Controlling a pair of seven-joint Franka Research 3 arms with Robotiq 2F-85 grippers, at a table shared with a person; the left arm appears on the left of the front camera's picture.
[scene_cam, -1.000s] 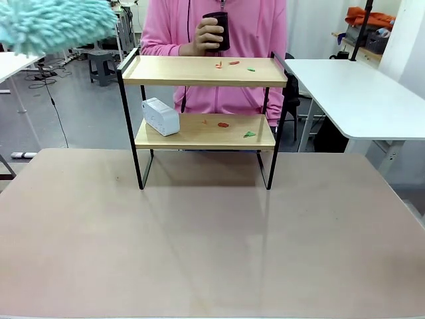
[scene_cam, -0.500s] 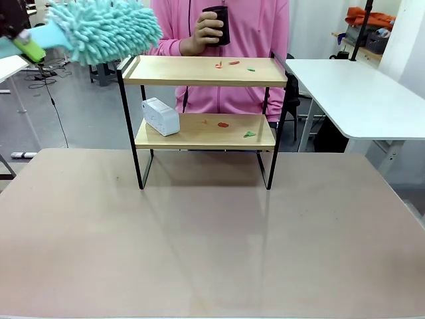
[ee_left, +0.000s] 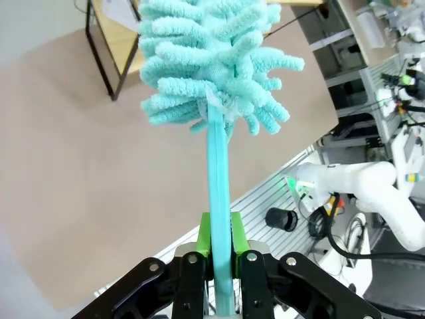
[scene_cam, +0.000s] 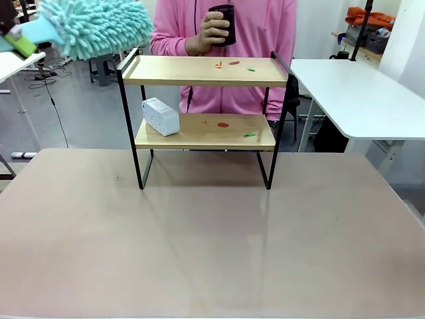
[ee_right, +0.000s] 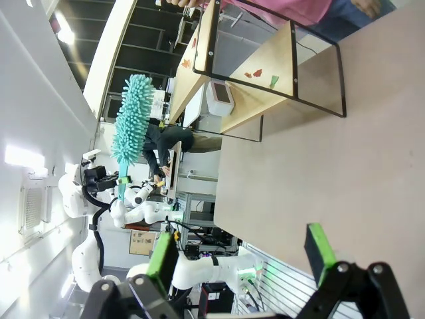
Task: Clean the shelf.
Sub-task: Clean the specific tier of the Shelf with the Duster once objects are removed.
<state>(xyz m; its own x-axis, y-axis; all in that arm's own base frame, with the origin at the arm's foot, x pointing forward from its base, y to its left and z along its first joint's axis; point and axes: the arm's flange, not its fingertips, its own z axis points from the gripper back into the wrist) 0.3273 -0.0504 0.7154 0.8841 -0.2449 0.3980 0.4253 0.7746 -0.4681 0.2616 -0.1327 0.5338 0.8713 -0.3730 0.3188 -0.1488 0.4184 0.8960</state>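
The shelf [scene_cam: 199, 72] stands at the table's far side, two wooden boards in a black frame. Small red and green scraps [scene_cam: 232, 64] lie on its top board and more scraps [scene_cam: 224, 124] on the lower board beside a white box [scene_cam: 160, 116]. My left gripper [ee_left: 221, 249] is shut on the handle of a teal fluffy duster [scene_cam: 96, 26], whose head hovers above and left of the shelf's top left corner. My right gripper [ee_right: 242, 249] stands open and holds nothing, and its view takes in the shelf [ee_right: 265, 80] and the duster [ee_right: 129, 119] from the side.
A person in a pink top stands behind the shelf holding a black cup [scene_cam: 223, 25] above the top board. A white table [scene_cam: 358, 93] stands at the right. The brown tabletop [scene_cam: 212, 239] spreads in front of the shelf.
The duster has swung in from the upper left toward the shelf's top left corner, then drawn back slightly left. The person's cup has risen a little.
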